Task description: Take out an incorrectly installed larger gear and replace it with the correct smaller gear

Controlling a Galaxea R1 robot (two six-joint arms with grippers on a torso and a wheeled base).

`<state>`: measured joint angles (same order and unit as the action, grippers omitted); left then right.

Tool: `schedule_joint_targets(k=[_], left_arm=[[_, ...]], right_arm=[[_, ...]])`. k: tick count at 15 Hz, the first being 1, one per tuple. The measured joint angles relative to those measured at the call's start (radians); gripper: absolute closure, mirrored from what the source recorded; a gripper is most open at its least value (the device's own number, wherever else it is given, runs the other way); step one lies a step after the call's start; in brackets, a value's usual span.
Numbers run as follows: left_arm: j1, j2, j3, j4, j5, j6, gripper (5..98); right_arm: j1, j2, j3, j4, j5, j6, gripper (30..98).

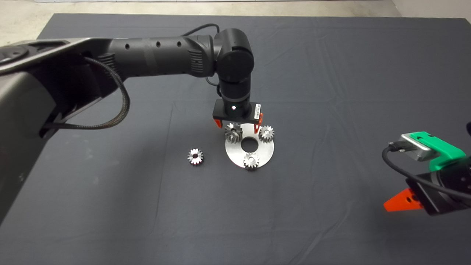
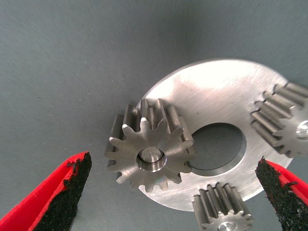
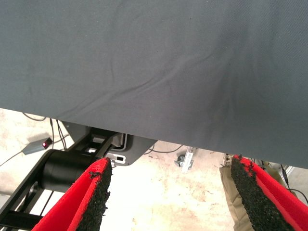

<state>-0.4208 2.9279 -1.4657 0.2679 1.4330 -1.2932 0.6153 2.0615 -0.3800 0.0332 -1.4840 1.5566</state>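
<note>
The tabletop's dark mat (image 1: 331, 73) carried a round silver plate (image 1: 262, 156) with a centre hole, lying directly beneath the left claw (image 1: 239, 127). That claw hung over the plate's far edge, its red fingers (image 2: 57, 192) spread wide apart and touching nothing. The larger gear (image 2: 149, 144) stood on the plate between those fingers, with clear gaps on both sides. Two small gears (image 1: 266, 133) sat on the plate just beside it. The smaller gear (image 1: 195, 156) lay loose on the mat, apart from the plate. The right claw (image 1: 399, 201) waited well apart from all this, at the mat's near edge, fingers open.
</note>
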Motion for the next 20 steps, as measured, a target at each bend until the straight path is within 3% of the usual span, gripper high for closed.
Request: schedule_joint_targets(k=[8,13,20], left_arm=[[0.003,-0.003,0.004,0.015,0.0,-0.008,15.3],[0.036,-0.003,0.009,0.023,0.0,-0.023,15.3],[0.038,-0.002,0.009,0.028,0.0,-0.025,15.3]], right_arm=[[0.0,0.0,0.001,0.0,0.0,-0.001,62.5],[0.0,0.0,0.001,0.0,0.0,-0.002,62.5],[0.0,0.0,0.001,0.0,0.001,-0.003,62.5]])
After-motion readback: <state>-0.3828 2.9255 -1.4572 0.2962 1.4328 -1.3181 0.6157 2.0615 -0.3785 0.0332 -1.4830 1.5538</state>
